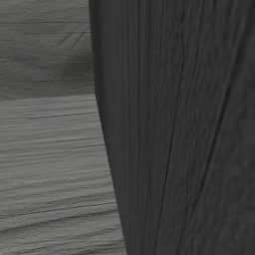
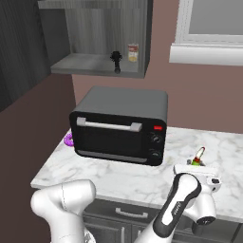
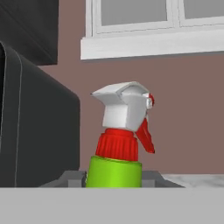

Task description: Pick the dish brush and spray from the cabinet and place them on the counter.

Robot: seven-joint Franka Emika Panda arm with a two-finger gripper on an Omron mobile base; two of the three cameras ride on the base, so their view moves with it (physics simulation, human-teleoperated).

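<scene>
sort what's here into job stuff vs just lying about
Job: spray shut in gripper; brush on cabinet shelf; counter.
Lying about: toaster oven, box in cabinet, purple thing, window.

Pincer (image 3: 113, 183) level, gripping spray bottle (image 3: 120, 140)

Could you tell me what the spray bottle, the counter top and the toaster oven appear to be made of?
Spray bottle: probably plastic, judging by its flat, matte green body, red collar and white trigger head. Counter top: looks like polished marble or an imitation, white with grey veining. Toaster oven: seemingly dark painted metal with a glossy, perhaps glass, door and a pale metallic handle. All rendered, so only likely.
</scene>
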